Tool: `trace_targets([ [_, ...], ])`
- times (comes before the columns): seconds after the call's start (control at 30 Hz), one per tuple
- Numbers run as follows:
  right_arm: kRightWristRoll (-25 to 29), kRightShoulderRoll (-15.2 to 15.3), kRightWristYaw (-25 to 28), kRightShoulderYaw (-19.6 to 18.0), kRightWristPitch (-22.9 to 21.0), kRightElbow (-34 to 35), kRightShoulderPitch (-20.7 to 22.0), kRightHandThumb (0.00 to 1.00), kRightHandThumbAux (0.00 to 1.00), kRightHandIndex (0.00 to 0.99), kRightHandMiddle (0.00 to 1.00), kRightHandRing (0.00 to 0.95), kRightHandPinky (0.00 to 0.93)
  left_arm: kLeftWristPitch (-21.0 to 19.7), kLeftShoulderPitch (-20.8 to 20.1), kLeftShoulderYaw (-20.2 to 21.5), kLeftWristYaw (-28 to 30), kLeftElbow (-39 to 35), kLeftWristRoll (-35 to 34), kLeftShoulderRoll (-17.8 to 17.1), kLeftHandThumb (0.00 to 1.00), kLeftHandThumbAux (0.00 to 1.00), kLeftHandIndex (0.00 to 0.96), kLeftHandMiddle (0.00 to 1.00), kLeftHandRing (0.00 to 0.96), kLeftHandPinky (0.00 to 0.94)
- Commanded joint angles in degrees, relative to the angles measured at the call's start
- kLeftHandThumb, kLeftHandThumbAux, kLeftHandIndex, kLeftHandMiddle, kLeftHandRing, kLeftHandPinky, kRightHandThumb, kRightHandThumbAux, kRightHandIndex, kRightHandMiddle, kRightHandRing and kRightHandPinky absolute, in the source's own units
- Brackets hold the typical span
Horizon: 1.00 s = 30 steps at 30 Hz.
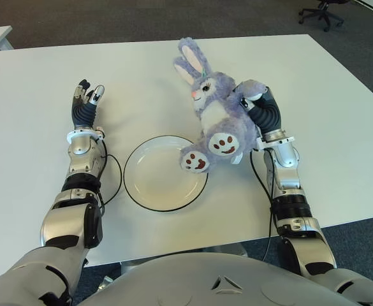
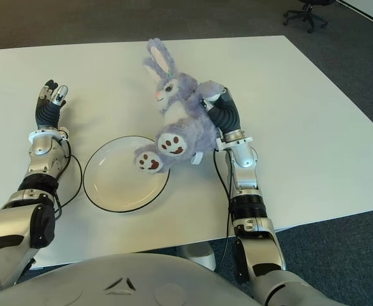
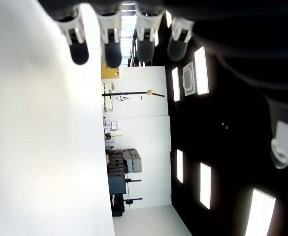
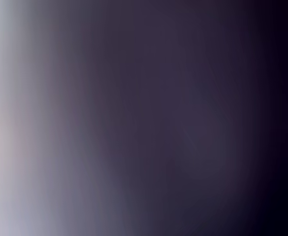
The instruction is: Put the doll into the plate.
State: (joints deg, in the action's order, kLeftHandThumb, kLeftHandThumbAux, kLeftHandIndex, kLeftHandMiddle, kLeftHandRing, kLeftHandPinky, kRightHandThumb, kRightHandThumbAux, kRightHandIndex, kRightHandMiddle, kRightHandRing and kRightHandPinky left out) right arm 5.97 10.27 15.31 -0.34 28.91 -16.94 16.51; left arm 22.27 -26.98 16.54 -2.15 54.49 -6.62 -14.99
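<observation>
Purple and plush, the one doll (image 1: 213, 108), a rabbit with long ears, white belly and brown-padded white soles, is grasped by the right hand (image 1: 257, 105) with one foot over the rim of the single plate (image 1: 149, 185). Left of the plate on the table (image 1: 326, 115), the left hand (image 1: 86, 105) holds nothing. Its wrist view shows fingers (image 3: 112, 46) extended; the right wrist view is wholly blocked.

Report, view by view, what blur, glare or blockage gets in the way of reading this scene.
Both eye views: sharp, evenly lit; the right hand grips the doll, held tilted over the plate rim. Left wrist view: clear, the left hand fingers spread against bright ceiling lights, table glaring white. Right wrist view: only a purple-grey smear, probably fur against the lens; nothing readable.
</observation>
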Motion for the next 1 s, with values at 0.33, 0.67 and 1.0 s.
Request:
trace_targets([
  [0.33, 0.3, -3.6, -0.8, 1.4, 0.8, -0.9, -4.5, 0.85, 0.666, 0.412, 0.585, 0.707, 0.671, -3.4, 5.3, -0.8, -0.4, 6.1, 0.4, 3.5, 0.0, 0.481, 0.0, 0.071, 0.096, 0.091],
  [0.67, 0.4, -3.9, -0.8, 1.6, 1.4, -0.6, -3.9, 0.85, 0.666, 0.413, 0.589, 0.72, 0.679, -3.0, 5.1, -0.9, -0.4, 6.5, 0.5, 3.4, 0.0, 0.472, 0.0, 0.071, 0.091, 0.084],
  [1.0, -1.2, -3.6, -2.4, 2.2, 0.9, 0.6, -3.2, 0.851, 0.665, 0.414, 0.59, 0.707, 0.671, -2.7, 4.9, -1.0, -0.5, 7.0, 0.7, 3.3, 0.0, 0.458, 0.0, 0.069, 0.083, 0.08],
])
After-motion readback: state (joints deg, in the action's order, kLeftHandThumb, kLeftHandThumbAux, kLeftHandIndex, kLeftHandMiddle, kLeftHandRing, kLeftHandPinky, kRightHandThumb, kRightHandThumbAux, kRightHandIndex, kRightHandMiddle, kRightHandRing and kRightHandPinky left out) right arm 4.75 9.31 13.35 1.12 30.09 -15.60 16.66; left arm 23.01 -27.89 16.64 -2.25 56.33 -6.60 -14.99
